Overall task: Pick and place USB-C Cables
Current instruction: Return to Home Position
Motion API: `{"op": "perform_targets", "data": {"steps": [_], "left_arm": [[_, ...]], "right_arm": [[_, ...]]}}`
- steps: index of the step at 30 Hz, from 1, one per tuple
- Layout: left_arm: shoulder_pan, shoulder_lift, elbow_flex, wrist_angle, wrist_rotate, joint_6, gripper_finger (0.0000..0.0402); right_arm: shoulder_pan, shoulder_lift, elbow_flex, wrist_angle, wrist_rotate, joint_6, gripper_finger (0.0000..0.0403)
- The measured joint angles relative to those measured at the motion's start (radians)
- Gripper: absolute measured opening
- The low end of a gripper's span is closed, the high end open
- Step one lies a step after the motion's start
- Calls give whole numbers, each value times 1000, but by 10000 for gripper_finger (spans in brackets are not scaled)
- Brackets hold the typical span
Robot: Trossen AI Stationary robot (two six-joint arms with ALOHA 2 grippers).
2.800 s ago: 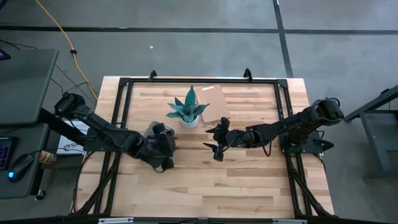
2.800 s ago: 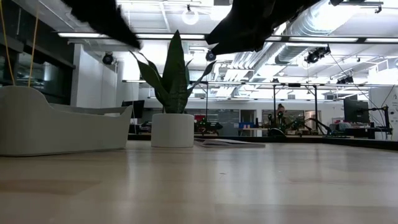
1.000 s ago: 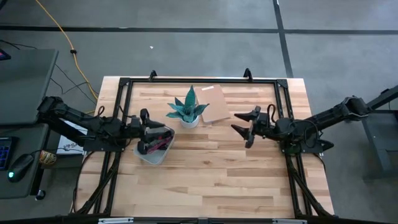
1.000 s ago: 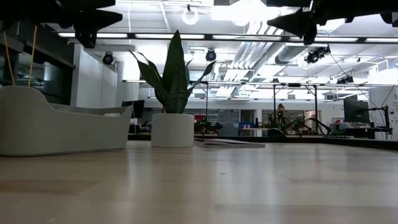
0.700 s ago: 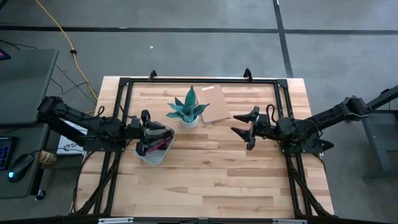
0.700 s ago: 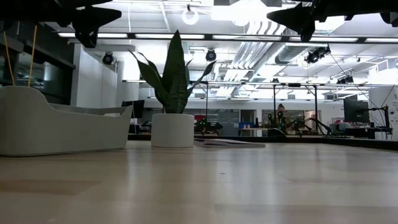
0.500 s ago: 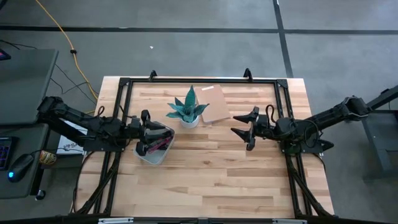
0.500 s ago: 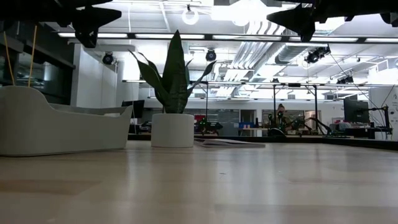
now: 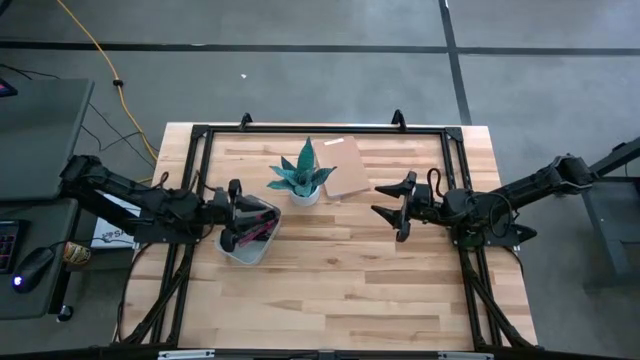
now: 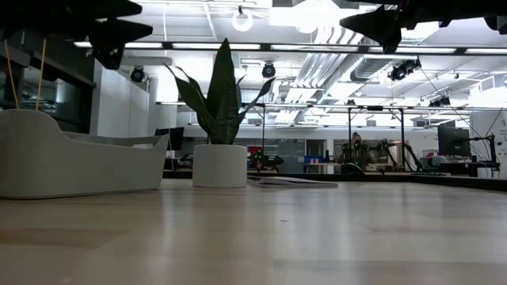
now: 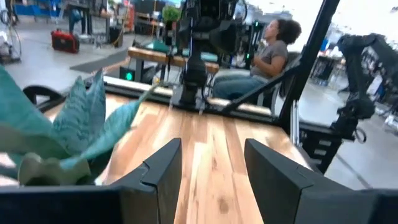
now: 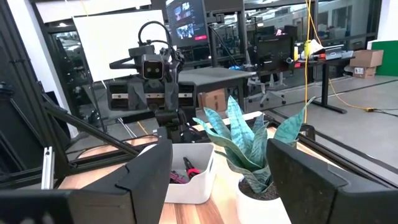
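Just pale wood tbl (image 9: 340, 285), lab (image 10: 380, 150) behind.

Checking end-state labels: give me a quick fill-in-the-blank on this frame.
The left gripper hangs over the white ____, which holds the cables.
The right gripper holds nothing; its fingers are ____.
A seated person shows in the ____ wrist view.
Missing: bin; open; left.

The cables (image 9: 257, 232) lie in the bin (image 9: 243, 257), left of the plant (image 9: 300, 178); a board (image 9: 346, 166) lies right of it.
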Motion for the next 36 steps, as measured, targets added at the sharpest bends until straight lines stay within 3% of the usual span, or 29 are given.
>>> {"op": "perform_targets", "data": {"steps": [17,26,30,36], "left_arm": [[147,-194,0,-256,23,60,156],[157,-257,-10,-255,13,64,152],[157,-308,-85,-179,-22,78,114],[158,-427,-111,-208,-15,76,12]], "right_arm": [[0,0,1,-38,-1,27,252],[0,0,1,-43,-1,27,252],[0,0,1,-43,-1,35,252],[0,0,1,-46,-1,49,252]]}}
